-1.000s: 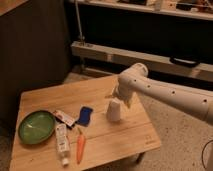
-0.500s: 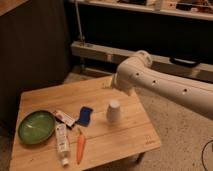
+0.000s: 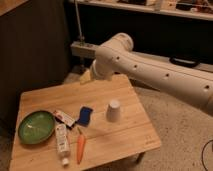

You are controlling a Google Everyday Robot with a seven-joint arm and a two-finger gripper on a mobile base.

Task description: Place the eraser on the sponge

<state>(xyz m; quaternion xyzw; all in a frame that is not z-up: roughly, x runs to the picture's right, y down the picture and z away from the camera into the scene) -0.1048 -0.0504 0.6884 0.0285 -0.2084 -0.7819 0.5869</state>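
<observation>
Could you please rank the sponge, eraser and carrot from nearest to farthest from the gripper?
The gripper hovers over the table's far edge.
1. Sponge, mid-table.
2. Eraser, beside the sponge.
3. Carrot, by the front edge.

Green plate [image 3: 36, 127], white tube [image 3: 61, 142], carrot [image 3: 80, 148] and upturned cup [image 3: 114, 110] on wooden table [image 3: 50, 100].
</observation>
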